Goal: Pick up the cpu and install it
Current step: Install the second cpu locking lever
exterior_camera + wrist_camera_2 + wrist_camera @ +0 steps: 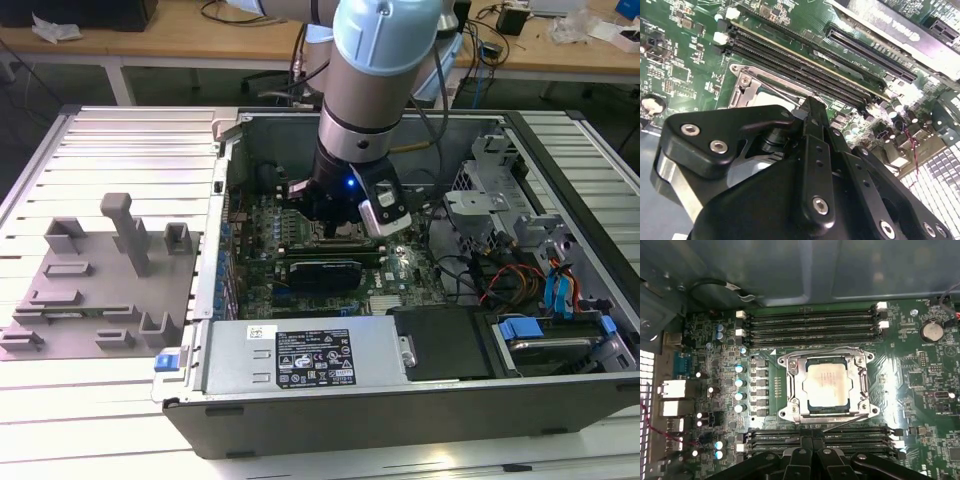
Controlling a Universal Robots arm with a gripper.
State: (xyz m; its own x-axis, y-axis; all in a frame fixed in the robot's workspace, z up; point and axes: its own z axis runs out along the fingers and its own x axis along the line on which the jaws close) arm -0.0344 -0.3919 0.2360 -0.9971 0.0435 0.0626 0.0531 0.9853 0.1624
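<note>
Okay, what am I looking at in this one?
A robot arm is reaching into an open computer case, its gripper low over the motherboard. In the first wrist view the cpu lies in the metal-framed socket, apart from the gripper. A grey fixture tray sits at the exterior view's left.

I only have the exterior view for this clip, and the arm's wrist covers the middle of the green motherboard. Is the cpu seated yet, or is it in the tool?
Observer: Seated. In the first wrist view, the small flat square chip with a pale silvery metal top lies flat inside the square metal-framed socket.
Operator: So the tool is empty?
Observer: Yes. The black tool has its fingers together with nothing between them.
Operator: What surrounds the socket?
Observer: Long black memory slots run along two opposite sides of it.
</note>
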